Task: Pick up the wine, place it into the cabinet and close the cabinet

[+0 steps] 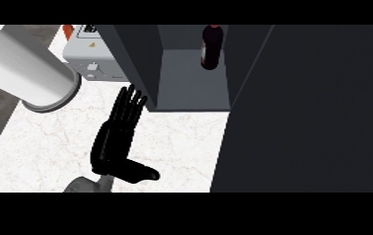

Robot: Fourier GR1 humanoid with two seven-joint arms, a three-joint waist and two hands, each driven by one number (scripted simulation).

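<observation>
The wine bottle (210, 48) stands upright inside the open cabinet (191, 86), at its far right. The left robot hand (116, 137) rests open, fingers straight, above the marble counter (178, 140) just left of the cabinet, holding nothing

The white marble counter (175, 140) carries a dark cabinet (189, 61), its door (299, 110) swung open at the right. A grey appliance (93, 56) (with a small warning label) sits just left of the cabinet, beside a white cylinder (33, 71).
</observation>
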